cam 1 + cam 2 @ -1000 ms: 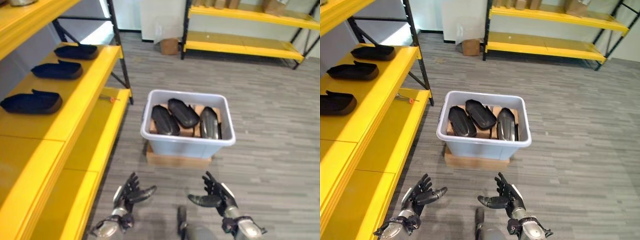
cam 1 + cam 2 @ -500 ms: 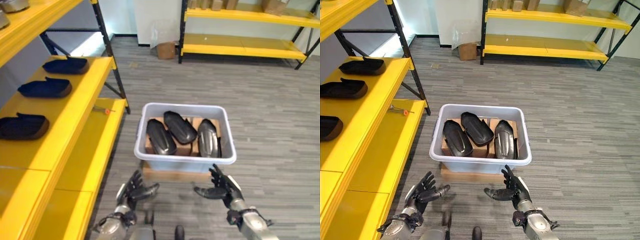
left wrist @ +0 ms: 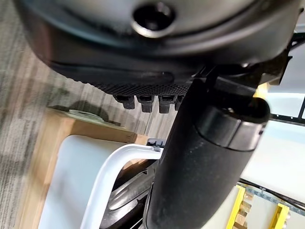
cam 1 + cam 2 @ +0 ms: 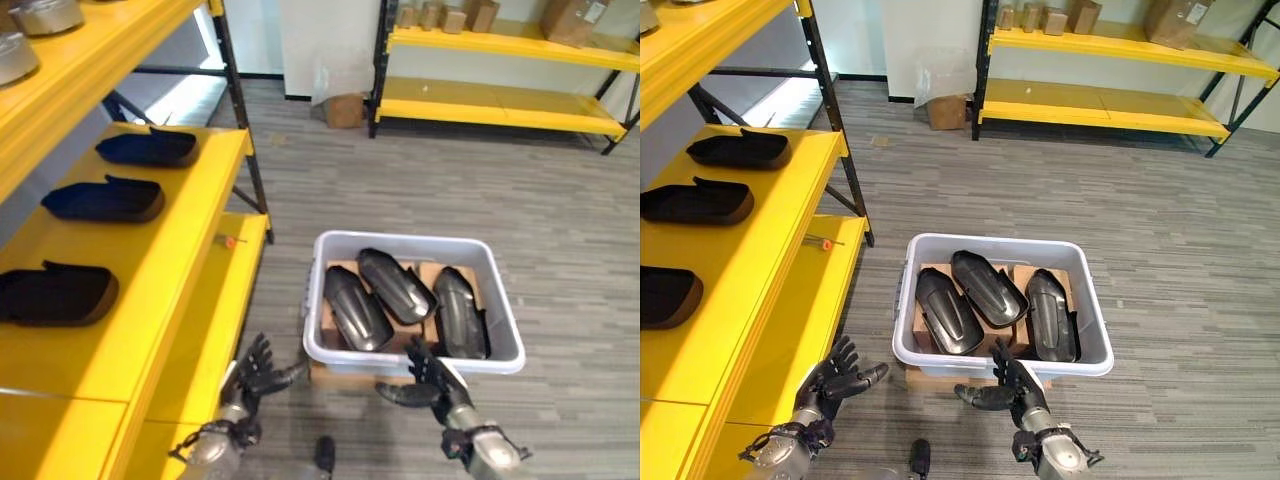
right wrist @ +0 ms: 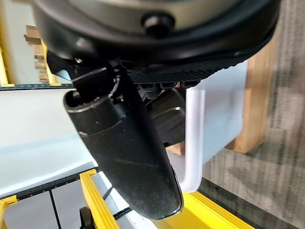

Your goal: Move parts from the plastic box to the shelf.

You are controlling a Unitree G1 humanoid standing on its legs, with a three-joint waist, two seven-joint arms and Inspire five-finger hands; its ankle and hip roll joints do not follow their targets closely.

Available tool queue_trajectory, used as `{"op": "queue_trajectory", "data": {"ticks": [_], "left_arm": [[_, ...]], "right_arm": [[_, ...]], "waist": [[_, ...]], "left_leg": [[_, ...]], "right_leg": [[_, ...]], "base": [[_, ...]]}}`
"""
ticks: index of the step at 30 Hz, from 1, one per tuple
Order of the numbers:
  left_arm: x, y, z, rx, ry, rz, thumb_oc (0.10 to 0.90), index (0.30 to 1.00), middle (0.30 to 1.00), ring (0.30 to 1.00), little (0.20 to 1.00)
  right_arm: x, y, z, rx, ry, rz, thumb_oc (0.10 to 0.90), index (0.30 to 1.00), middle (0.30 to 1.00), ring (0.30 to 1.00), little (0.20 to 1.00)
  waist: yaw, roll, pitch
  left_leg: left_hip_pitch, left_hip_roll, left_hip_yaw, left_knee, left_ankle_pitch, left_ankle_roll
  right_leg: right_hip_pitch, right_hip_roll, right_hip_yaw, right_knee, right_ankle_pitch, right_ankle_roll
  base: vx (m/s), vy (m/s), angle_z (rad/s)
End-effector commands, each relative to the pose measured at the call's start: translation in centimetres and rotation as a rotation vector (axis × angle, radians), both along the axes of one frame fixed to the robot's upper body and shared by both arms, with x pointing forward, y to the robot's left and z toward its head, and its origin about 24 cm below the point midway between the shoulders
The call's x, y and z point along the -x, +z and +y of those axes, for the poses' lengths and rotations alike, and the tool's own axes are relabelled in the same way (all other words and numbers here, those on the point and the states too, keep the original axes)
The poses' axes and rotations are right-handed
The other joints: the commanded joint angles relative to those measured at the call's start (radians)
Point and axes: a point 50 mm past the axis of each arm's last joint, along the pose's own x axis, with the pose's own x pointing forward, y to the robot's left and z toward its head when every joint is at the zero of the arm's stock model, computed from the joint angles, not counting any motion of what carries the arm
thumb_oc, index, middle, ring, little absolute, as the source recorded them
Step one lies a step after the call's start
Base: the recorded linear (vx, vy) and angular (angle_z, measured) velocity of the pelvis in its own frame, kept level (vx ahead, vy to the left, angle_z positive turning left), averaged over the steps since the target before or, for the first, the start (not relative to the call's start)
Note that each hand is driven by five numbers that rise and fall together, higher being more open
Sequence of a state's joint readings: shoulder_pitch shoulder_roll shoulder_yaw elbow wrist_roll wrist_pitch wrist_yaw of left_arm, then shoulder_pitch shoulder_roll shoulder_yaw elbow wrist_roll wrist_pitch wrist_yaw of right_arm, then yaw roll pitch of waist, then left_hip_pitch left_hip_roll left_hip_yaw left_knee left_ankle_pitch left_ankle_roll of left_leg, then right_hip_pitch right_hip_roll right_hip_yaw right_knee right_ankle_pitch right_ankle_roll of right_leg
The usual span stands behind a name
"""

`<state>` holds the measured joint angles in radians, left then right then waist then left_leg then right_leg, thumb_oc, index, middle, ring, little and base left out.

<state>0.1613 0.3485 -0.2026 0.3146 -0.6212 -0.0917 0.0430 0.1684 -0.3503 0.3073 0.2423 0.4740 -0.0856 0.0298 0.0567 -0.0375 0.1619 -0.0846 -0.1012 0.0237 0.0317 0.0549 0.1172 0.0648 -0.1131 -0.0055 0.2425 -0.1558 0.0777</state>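
Over the last second the plastic box (image 4: 415,352) with its three dark parts (image 4: 356,306) has drawn right up to both empty, spread hands, left hand (image 4: 256,370) and right hand (image 4: 427,381), apparently because the robot stepped closer, so a pick looks imminent while the shelf (image 4: 150,260) waits alongside.

Grey plastic box (image 4: 1002,362) on a cardboard box beside the yellow shelf (image 4: 750,270), holding three dark glossy parts (image 4: 988,288) (lying side by side); three similar parts (image 4: 695,202) lie on the shelf.
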Motion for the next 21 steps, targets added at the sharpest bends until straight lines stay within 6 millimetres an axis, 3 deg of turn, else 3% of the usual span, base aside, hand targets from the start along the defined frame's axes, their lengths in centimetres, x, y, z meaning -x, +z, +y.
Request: {"op": "queue_trajectory", "data": {"ticks": [1,3,6,9,10,12,14,15,17,19,21], "left_arm": [[-1.7,2.6,-0.5,-0.023,-0.03,-0.165,0.9,1.0,1.0,1.0,1.0],[-1.8,2.7,-0.5,-0.034,-0.041,-0.169,0.9,1.0,1.0,1.0,1.0],[-1.7,2.7,-0.2,-0.033,-0.035,-0.169,0.9,1.0,1.0,1.0,1.0],[-1.5,2.5,0.0,-0.02,-0.018,-0.164,0.9,1.0,1.0,1.0,1.0],[-1.3,2.4,0.0,-0.017,-0.019,-0.159,0.9,1.0,1.0,1.0,1.0],[-0.9,1.8,-0.2,-0.013,-0.024,-0.135,0.9,1.0,1.0,1.0,1.0],[-0.8,1.6,-0.3,-0.002,-0.016,-0.125,0.9,1.0,1.0,1.0,1.0],[-0.5,1.6,-0.3,0.008,-0.018,-0.124,0.9,1.0,1.0,1.0,1.0],[-0.5,1.6,-0.4,0.012,-0.018,-0.125,0.9,1.0,1.0,1.0,1.0],[-0.3,1.5,-0.4,0.023,-0.014,-0.123,0.9,1.0,1.0,1.0,1.0],[-0.4,1.6,-0.3,0.024,-0.011,-0.125,0.9,1.0,1.0,1.0,1.0]], "right_arm": [[-1.9,2.9,0.3,-0.006,0.043,-0.178,0.9,1.0,1.0,1.0,1.0],[-2.0,3.1,0.7,-0.012,0.058,-0.189,0.9,1.0,1.0,1.0,1.0],[-2.3,3.4,0.8,-0.02,0.057,-0.2,0.9,1.0,1.0,1.0,1.0],[-2.4,3.6,0.7,0.0,0.067,-0.209,0.9,1.0,1.0,1.0,1.0],[-2.3,3.6,0.6,0.008,0.073,-0.209,0.9,1.0,1.0,1.0,1.0],[-2.0,3.2,0.5,0.012,0.078,-0.189,0.9,1.0,1.0,1.0,1.0],[-2.0,3.2,0.6,0.005,0.081,-0.188,0.9,1.0,1.0,1.0,1.0],[-1.9,3.6,0.3,0.009,0.086,-0.202,0.9,1.0,1.0,1.0,1.0],[-1.9,3.7,0.1,0.011,0.087,-0.205,0.9,1.0,1.0,1.0,1.0],[-2.0,3.9,-0.2,0.016,0.088,-0.215,0.9,1.0,1.0,1.0,1.0],[-2.1,4.2,-0.2,0.019,0.091,-0.227,0.9,1.0,1.0,1.0,1.0]], "waist": [[0.001,0.002,-0.036],[-0.005,0.016,-0.023],[-0.01,0.029,-0.026],[-0.015,0.015,-0.016],[-0.019,0.009,-0.014],[-0.015,-0.007,-0.025],[-0.019,-0.014,-0.043],[-0.019,-0.014,-0.06],[-0.021,-0.012,-0.066],[-0.022,-0.008,-0.077],[-0.021,-0.006,-0.078]], "left_leg": [[-0.021,0.05,-0.049,0.101,-0.073,-0.045],[-0.009,0.058,-0.049,0.098,-0.078,-0.044],[0.012,0.08,-0.049,0.098,-0.102,-0.06],[0.049,0.1,-0.034,0.108,-0.141,-0.088],[0.061,0.104,-0.034,0.109,-0.148,-0.094],[0.068,0.113,-0.035,0.108,-0.15,-0.108],[0.088,0.143,-0.039,0.077,-0.136,-0.123],[0.108,0.178,-0.043,0.037,-0.114,-0.139],[0.113,0.195,-0.047,0.024,-0.095,-0.148],[0.127,0.242,-0.052,-0.025,-0.05,-0.164],[0.129,0.256,-0.053,-0.04,-0.033,-0.168]], "right_leg": [[-0.182,0.009,0.022,0.187,0.244,0.033],[-0.231,0.007,0.015,0.223,0.237,0.024],[-0.254,-0.06,-0.002,0.099,0.221,0.02],[-0.252,-0.137,-0.046,-0.088,0.284,0.055],[-0.249,-0.144,-0.044,-0.112,0.31,0.068],[-0.209,-0.151,-0.063,-0.133,0.297,0.076],[-0.198,-0.126,-0.045,-0.132,0.269,0.072],[-0.183,-0.103,-0.062,-0.133,0.238,0.061],[-0.177,-0.09,-0.071,-0.128,0.222,0.054],[-0.175,-0.054,-0.093,-0.109,0.18,0.039],[-0.18,-0.043,-0.095,-0.099,0.171,0.034]], "base": [[-0.03,0.098,-0.02],[0.03,0.068,0.02],[0.13,-0.059,-0.06],[0.15,-0.169,-0.12],[0.15,-0.205,-0.16],[0.15,-0.251,0.09],[0.18,-0.31,0.19],[0.15,-0.244,0.17],[0.11,-0.223,0.01],[0.12,-0.317,-0.05],[0.06,-0.218,0.05]]}}
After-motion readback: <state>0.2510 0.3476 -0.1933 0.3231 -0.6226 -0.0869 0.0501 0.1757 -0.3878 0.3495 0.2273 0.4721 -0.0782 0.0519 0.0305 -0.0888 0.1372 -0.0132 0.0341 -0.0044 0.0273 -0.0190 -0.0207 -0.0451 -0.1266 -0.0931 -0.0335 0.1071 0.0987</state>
